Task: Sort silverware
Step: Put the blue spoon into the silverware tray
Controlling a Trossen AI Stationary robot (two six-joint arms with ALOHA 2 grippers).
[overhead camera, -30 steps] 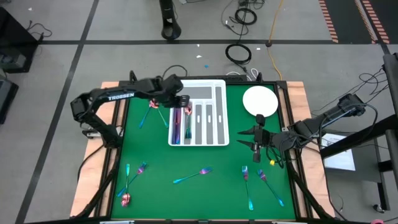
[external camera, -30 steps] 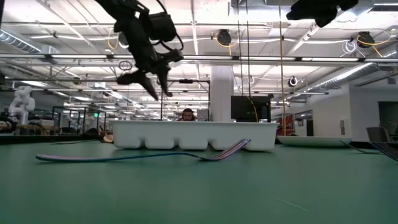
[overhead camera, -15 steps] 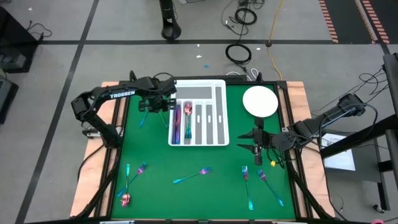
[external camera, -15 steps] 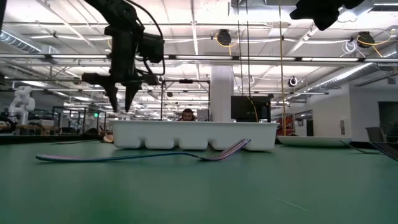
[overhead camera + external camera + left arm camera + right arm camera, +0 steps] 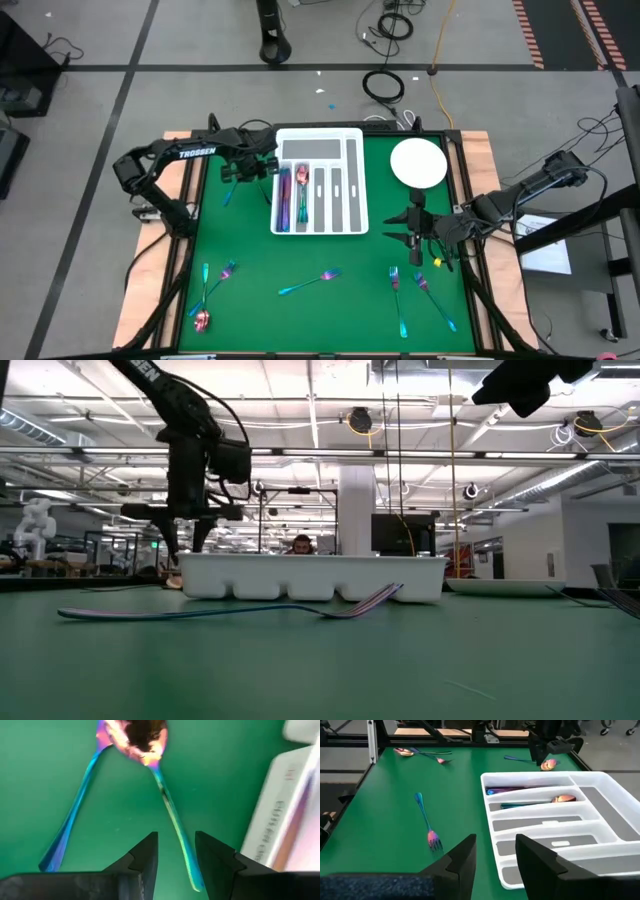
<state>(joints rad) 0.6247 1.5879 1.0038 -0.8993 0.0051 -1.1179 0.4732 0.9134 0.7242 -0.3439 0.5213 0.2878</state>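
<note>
Sorting partway done, judging by the layout. Already slotted into the two leftmost compartments of the tray [image 5: 320,131]: a few pieces of silverware [image 5: 284,195]. Other compartments bare of cutlery. Not yet sorted, lying loose on the bench [image 5: 340,320]:

- two spoons [image 5: 137,737] just beside the tray's left wall, bowls touching, handles splayed apart
- a small cluster near the front-left corner
- one fork [image 5: 310,283] near the middle of the front edge
- a few more pieces toward the front-right corner

Step in hand, by the look of it: going for one of the two spoons. Directly above them, close over the bench: left gripper [image 5: 176,840], jaws apart and holding nothing, with the handle [image 5: 172,815] of the tray-side spoon running toward the gap between them, slightly off to one side and at a slant.

Waiting near the right edge, below the plate [image 5: 418,163]: right gripper [image 5: 495,842], raised off the bench, jaws apart, likewise holding nothing.

Next move, as a judgement:

- shift a touch to centre the handle in the gap
- turn the wrist to square the jaws across it
- lower until the tips meet the bench
- close on that one handle only

Worth watching: thin, flat metal lying flush on the bench, likely to slip out of the pinch, and the neighbouring bowl touching, so liable to be dragged along. Then lift and carry across to the spoon compartment.
</note>
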